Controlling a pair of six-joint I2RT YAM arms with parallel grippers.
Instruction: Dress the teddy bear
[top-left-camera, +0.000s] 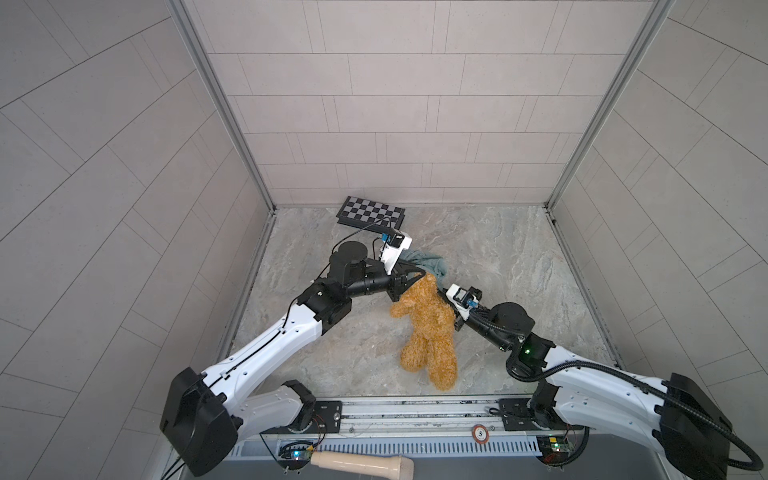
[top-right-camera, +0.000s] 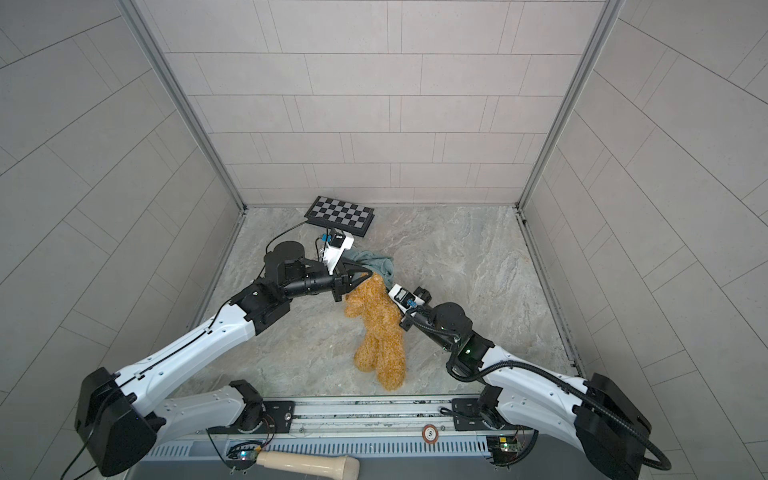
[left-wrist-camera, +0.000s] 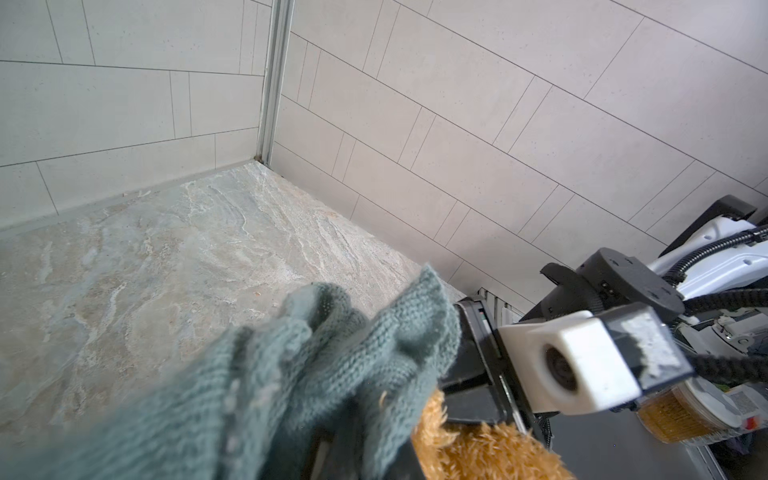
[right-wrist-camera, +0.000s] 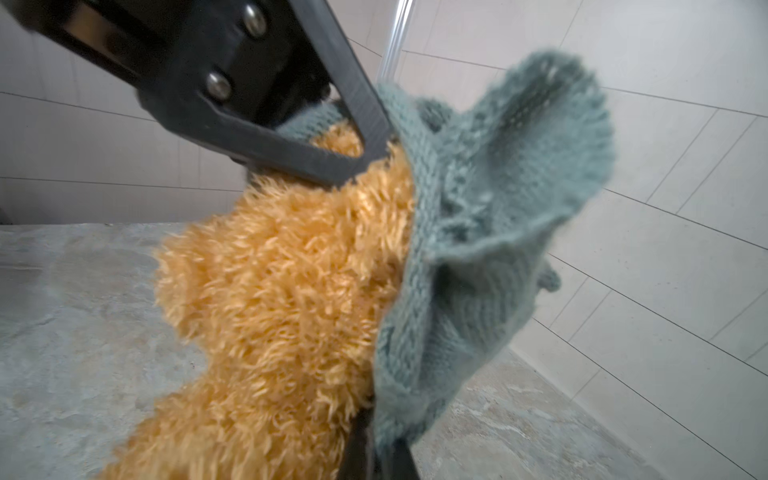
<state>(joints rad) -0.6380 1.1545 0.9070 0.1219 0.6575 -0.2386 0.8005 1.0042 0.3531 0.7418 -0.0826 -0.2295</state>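
Observation:
The teddy bear (top-left-camera: 430, 328) (top-right-camera: 380, 328), golden-brown and shaggy, lies mid-table with its legs toward the front edge. A teal knitted garment (top-left-camera: 432, 266) (top-right-camera: 374, 262) bunches at its head end, and its rim lies over the top of the bear's head (right-wrist-camera: 291, 270). My left gripper (top-left-camera: 423, 275) (left-wrist-camera: 332, 453) is shut on the garment's rim from the left; its dark fingers (right-wrist-camera: 365, 137) pinch knit against fur. My right gripper (right-wrist-camera: 376, 449) is shut on the opposite rim of the garment (right-wrist-camera: 478, 249), beside the bear's right shoulder. The bear's face is hidden.
A folded chessboard (top-left-camera: 372, 212) (top-right-camera: 340, 214) lies at the back, just behind my left wrist. A beige handle (top-left-camera: 361, 461) rests below the front rail. Tiled walls close in the left, back and right sides. The right wrist camera block (left-wrist-camera: 573, 365) sits close to my left gripper.

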